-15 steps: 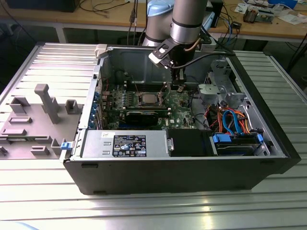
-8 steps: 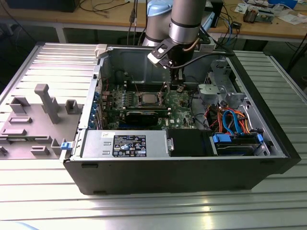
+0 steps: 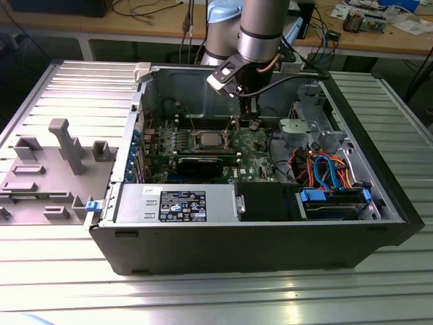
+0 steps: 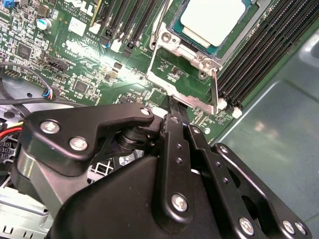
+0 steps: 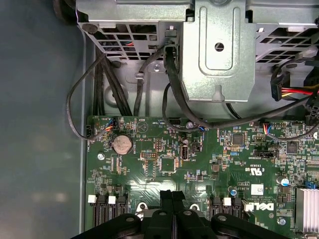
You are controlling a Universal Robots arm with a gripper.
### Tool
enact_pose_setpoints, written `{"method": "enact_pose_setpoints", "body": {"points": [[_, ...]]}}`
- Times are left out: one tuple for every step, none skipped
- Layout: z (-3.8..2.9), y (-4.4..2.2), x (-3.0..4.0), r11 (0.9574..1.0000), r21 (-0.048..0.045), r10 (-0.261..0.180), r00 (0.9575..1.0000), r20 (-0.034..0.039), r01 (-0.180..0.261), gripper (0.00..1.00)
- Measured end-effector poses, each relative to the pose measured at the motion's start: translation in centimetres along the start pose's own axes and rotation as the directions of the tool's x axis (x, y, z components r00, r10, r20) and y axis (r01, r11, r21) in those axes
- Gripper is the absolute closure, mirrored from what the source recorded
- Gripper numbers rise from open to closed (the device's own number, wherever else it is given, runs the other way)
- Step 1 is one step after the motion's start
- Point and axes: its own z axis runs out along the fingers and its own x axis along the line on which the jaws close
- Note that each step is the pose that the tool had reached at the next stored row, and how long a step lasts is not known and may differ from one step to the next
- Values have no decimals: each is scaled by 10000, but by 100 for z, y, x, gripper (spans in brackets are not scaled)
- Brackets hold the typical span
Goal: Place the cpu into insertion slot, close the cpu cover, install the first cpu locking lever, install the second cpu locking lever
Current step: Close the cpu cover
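Checking the socket (image 4: 199, 59) first: where's the cpu (image 4: 214, 20)? (A)

In the socket, lying flat, silvery top up. Looks seated, so step 1 reads as done imo. In the exterior view it's the grey square (image 3: 206, 140) mid-board. (B)

And the cpu cover (image 4: 192, 97)? (A)

Not down over the chip. It stands off the socket's edge nearest the claw, and green board shows thru its window. Up like that, it leaves the chip's seat open. (B)

Claw state? (A)

Gripper (image 4: 175, 104) has its fingers pressed together w/ nothing between them. The tip is right at the cover's free edge, just beside the socket. Touching or a hair off, can't tell. Closed fingers make a narrow poker, which suits nudging a thin plate rather than grabbing it, my guess. In the first wrist view the two fingers (image 5: 167, 204) meet w/ no gap. (B)

Counts? (A)

1 cpu, 1 cover, 1 gripper w/ 2 fingers. Memory slots (image 4: 264, 55) come in 2 banks, one on each side of the socket; no. of slots per bank I won't call. 1 coin cell (image 5: 122, 145) on the motherboard (image 5: 199, 169). Locking levers: can't pick them out for sure, so no count. (B)
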Motion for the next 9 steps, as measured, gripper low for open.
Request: {"method": "enact_pose_setpoints", "body": {"points": [[0,0,0,10000,0,0,10000,0,0,89],[0,-1,0,10000,0,0,10000,0,0,89],[0,-1,0,10000,1,1,10000,0,-1,89],[1,-1,0,10000,2,0,10000,1,0,89],[1,-3,0,10000,3,1,10000,1,-1,89],[1,-7,0,10000,3,3,10000,0,-3,89],[2,-12,0,10000,3,1,10000,-1,-1,89],[2,-21,0,10000,3,1,10000,-1,-1,89],[1,-36,1,10000,2,1,10000,0,-1,89]]}}
